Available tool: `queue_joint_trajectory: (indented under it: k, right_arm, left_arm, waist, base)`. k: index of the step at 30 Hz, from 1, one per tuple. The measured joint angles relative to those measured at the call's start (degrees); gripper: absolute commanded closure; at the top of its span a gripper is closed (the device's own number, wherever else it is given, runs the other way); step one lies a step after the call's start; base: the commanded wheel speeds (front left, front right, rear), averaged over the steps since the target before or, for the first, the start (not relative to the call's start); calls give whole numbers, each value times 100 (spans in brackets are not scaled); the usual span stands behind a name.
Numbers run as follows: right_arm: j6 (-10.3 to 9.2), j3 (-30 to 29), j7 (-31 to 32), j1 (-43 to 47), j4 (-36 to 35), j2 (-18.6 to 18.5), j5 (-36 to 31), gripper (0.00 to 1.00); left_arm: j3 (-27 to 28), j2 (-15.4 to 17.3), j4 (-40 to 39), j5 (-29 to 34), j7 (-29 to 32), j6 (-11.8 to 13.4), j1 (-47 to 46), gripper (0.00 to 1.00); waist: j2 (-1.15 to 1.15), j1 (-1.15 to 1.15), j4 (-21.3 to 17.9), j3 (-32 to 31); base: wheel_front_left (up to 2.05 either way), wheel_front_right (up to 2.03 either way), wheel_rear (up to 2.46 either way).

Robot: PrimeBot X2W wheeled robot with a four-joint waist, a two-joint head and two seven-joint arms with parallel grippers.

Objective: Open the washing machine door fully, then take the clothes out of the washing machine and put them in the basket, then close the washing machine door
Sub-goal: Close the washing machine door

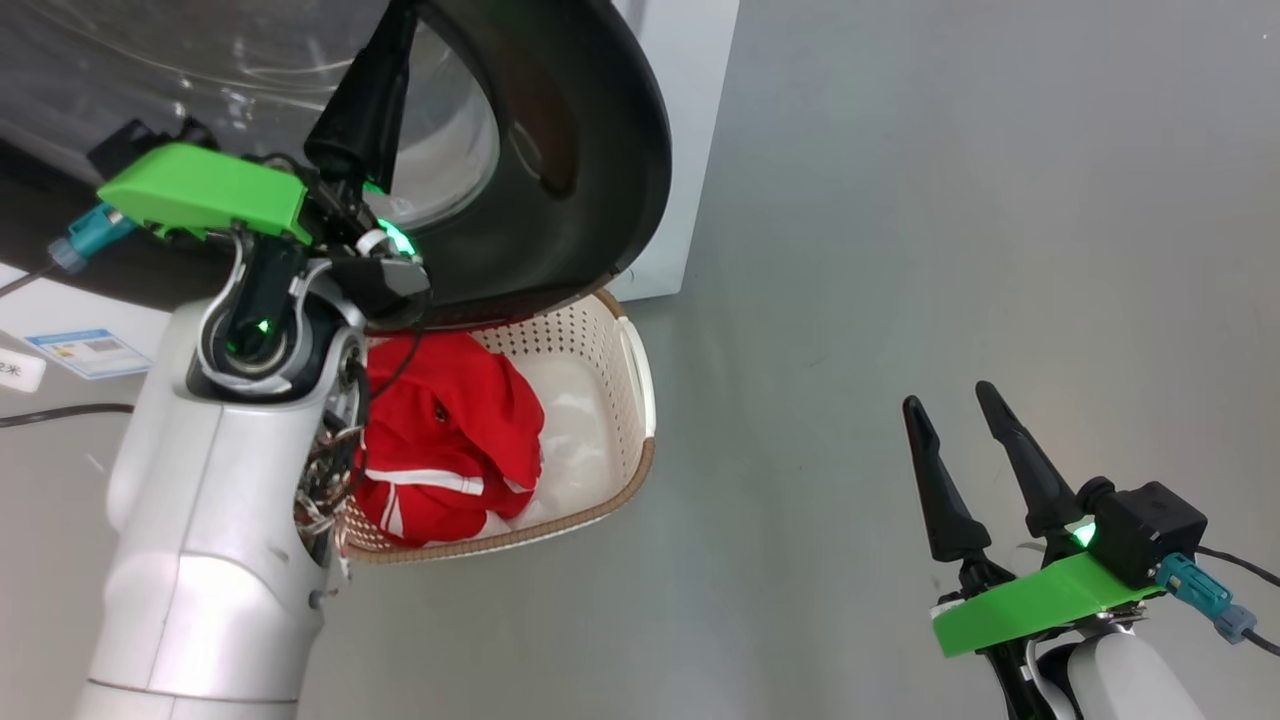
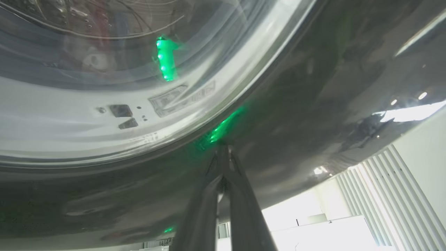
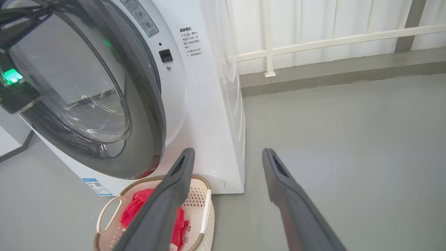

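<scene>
- The washing machine (image 3: 209,104) stands on the grey floor (image 1: 950,200). The right wrist view gives its white front and the small dark latch socket (image 3: 165,55), so it is the view to judge the remaining gap by.
- The washing machine door (image 1: 590,180) is ajar, swung most of the way toward the front, and to my eye not latched. Closing it looks like the step in hand. Push steadily on the black rim toward the free edge, square to the face so the tips do not skid on the gloss. Follow through until the latch catches.
- The basket (image 1: 610,340) sits on the floor just beside the machine's foot. The head view shows the door's lower rim overhanging its back edge, so check that the door sweeps above it.
- The clothes (image 1: 450,430) lie heaped inside the basket, so unloading looks done.
- The left gripper (image 2: 223,153) is clenched, its 2 fingers tip to tip with nothing between them. The tips press the door's black rim just beside the glass bowl, a contact the left wrist view shows up close.
- The right gripper (image 1: 948,393) is released and empty, its 2 fingers spread over bare floor, well apart from the basket.
</scene>
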Motion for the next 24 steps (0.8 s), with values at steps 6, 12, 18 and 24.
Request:
queue_joint_trajectory:
  k: [6, 12, 18, 24]
  right_arm:
    - [0, -60, 0, -12, 51, -2, 33, 0]
    - [0, -157, 0, -9, 88, -8, 41, 0]
    - [0, -319, 0, 24, 97, -13, 40, 0]
    - [0, -460, -1, 59, 98, -15, 33, 0]
  left_arm:
    - [-172, 124, -410, 539, -16, -41, 318, 100]
    - [-584, 575, -556, 1511, -410, -41, 988, 0]
    - [-1160, 1040, -801, 2799, -1101, -41, 1330, 0]
    - [-1621, 1447, -959, 4064, -2109, -35, 1795, 0]
  waist:
    - [0, 0, 64, -176]
    - [0, 0, 158, -427]
    - [0, 0, 340, -672]
    - [0, 0, 492, -942]
  base:
    - [0, 0, 0]
    - [0, 0, 0]
    - [0, 0, 0]
    - [0, 0, 0]
